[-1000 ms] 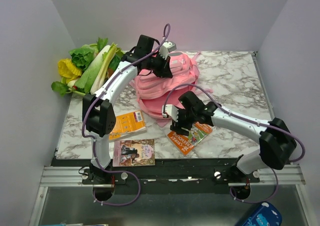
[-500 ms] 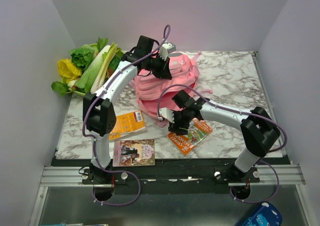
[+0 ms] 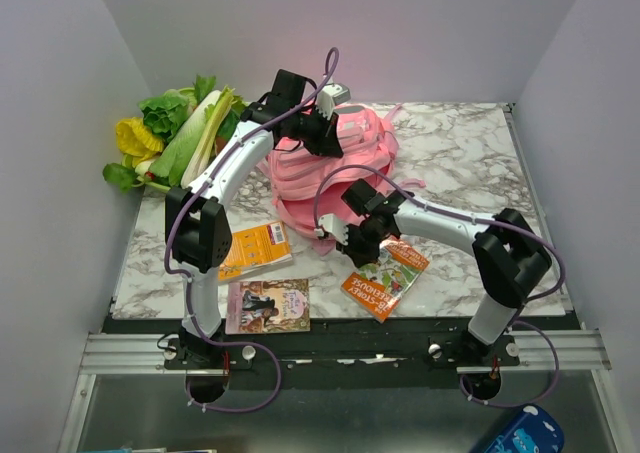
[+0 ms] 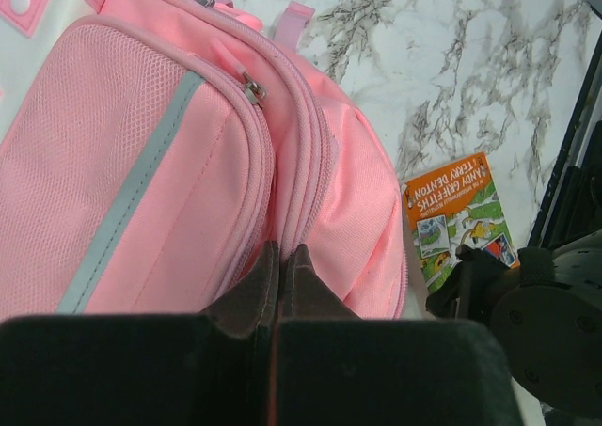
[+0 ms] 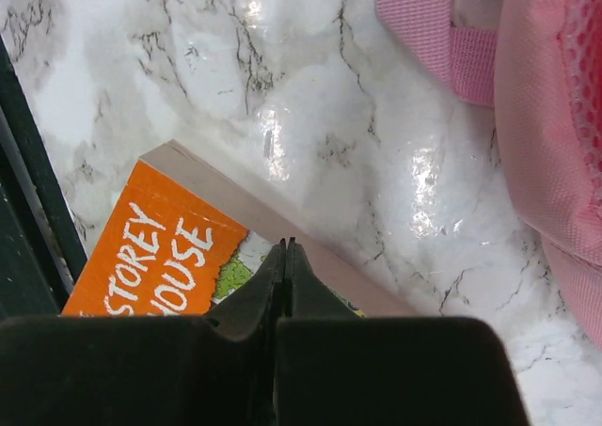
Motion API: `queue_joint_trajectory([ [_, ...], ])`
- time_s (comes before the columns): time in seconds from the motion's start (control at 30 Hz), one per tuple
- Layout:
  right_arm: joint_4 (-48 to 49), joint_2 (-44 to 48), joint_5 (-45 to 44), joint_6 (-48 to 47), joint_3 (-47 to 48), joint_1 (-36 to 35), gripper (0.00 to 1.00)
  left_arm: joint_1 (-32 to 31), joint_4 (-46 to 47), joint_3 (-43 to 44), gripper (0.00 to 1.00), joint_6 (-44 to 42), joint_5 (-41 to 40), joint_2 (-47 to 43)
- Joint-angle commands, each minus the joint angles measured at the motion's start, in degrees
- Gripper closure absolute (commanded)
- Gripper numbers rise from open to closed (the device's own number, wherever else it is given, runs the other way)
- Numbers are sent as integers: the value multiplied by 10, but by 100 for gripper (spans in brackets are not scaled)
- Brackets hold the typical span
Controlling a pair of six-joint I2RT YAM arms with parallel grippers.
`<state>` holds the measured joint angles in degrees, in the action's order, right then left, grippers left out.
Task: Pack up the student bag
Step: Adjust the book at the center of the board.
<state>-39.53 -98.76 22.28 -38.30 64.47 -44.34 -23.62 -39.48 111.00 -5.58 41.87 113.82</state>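
Observation:
The student bag (image 3: 300,178), a big soft pink backpack with a grey strip, lies at the table's middle back. My left gripper (image 3: 322,133) is shut at its top; in the left wrist view the closed tips (image 4: 282,252) press on the zipper seam of the student bag (image 4: 141,163), and whether fabric is pinched I cannot tell. My right gripper (image 3: 350,251) is shut just in front of the bag. Its closed tips (image 5: 287,244) hover over the page edge of an orange storybook (image 5: 160,257), with nothing between them. That storybook (image 3: 390,275) lies flat on the marble.
Two more books lie front left: an orange-yellow one (image 3: 256,249) and one with a photo cover (image 3: 268,305). Leafy vegetables (image 3: 180,133) are piled at the back left corner. A pink strap (image 5: 442,22) trails onto the marble. A black rail (image 3: 350,325) edges the table front.
My right gripper has gone from open to shut, and its arm has come down a little. The orange storybook has turned and slid slightly. The left arm has not moved.

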Motion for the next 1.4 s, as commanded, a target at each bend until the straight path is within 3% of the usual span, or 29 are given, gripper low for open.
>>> queue_joint_trajectory([
  [0.0,-35,-37,-22,57,15,3,96,11,15,12,100,5,12,-8],
  [0.3,43,-15,-161,237,-22,50,98,12,16,2,100,2,11,-15],
  [0.33,61,-7,-170,260,-35,64,83,12,15,2,100,1,11,-16],
  [0.43,108,40,-188,332,-68,79,73,12,16,2,100,1,9,-17],
  [0.67,38,14,-325,488,-72,157,80,13,13,2,100,1,9,-18],
  [0.83,52,104,-394,574,-111,216,76,13,6,4,100,-2,4,-21],
  [1.0,88,222,-326,586,-140,219,56,13,5,6,100,3,5,-23],
  [1.1,190,279,-226,531,-197,219,48,13,6,7,100,7,8,-22],
  [1.13,245,316,-148,507,-213,220,46,13,5,7,100,8,8,-22],
  [1.23,327,353,-78,442,-282,219,39,13,5,10,100,6,4,-23],
  [1.37,271,305,-41,403,-249,219,31,13,1,19,100,12,8,-19],
])
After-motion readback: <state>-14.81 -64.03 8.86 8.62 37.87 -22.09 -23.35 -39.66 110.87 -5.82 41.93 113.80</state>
